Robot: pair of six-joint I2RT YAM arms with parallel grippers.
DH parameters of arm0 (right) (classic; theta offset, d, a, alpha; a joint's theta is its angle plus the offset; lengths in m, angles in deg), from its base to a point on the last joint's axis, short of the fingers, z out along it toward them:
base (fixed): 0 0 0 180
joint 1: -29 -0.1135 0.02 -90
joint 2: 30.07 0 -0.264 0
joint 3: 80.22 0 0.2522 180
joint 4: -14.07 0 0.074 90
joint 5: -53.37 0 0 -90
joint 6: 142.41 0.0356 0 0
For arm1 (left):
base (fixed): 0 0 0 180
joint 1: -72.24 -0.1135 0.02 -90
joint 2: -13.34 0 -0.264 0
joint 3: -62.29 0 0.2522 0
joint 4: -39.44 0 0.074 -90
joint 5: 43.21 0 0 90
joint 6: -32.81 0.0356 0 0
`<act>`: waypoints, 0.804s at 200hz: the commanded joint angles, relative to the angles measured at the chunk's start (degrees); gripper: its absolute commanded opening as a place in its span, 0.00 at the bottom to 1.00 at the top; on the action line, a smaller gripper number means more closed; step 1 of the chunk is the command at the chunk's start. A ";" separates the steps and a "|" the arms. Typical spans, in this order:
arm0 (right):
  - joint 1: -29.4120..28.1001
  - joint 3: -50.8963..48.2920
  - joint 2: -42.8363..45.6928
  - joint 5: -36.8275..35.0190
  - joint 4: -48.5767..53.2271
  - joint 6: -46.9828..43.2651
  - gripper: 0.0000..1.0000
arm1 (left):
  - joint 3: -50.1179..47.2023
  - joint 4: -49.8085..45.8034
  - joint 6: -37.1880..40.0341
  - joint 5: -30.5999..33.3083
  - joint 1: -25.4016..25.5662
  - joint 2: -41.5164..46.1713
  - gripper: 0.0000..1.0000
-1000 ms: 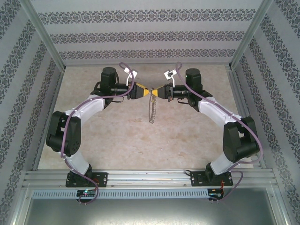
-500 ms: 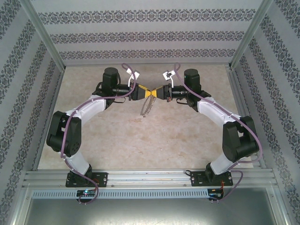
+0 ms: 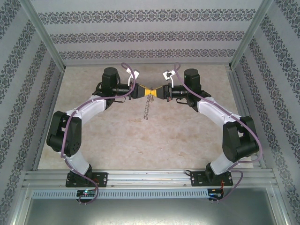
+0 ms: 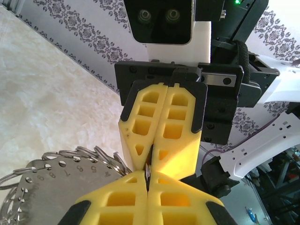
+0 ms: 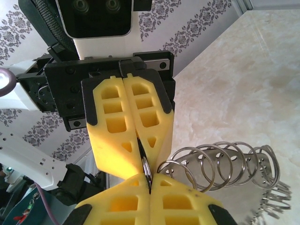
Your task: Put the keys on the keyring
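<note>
Top external view of left gripper [image 3: 146, 92] and right gripper [image 3: 153, 92] set tip to tip, both clenched on keyring [image 3: 147, 108] hanging beneath them.

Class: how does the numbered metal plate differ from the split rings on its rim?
The numbered plate is one flat sheet; the split rings are many open wire loops. The plate is large, each ring far smaller. The plate bears punched holes and digits; the rings are plain. Both are silvery metal.
</note>
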 commanded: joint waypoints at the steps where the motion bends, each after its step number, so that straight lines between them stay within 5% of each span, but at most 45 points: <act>1: -0.35 0.82 0.43 -1.20 -1.64 0.17 0.01 | -0.46 7.09 -1.82 -2.54 0.93 0.06 0.00; 35: 1.40 -3.13 4.95 -5.11 -4.10 2.25 0.35 | -1.79 10.44 -3.66 2.00 0.85 0.58 0.00; 94: 1.38 -13.86 14.10 -22.97 -6.26 3.25 0.40 | -4.73 28.63 -16.20 3.79 0.96 -0.02 0.00; 161: -6.61 -18.91 16.40 -36.28 -6.91 -0.80 0.53 | -5.76 34.95 -22.17 6.86 0.98 0.24 0.00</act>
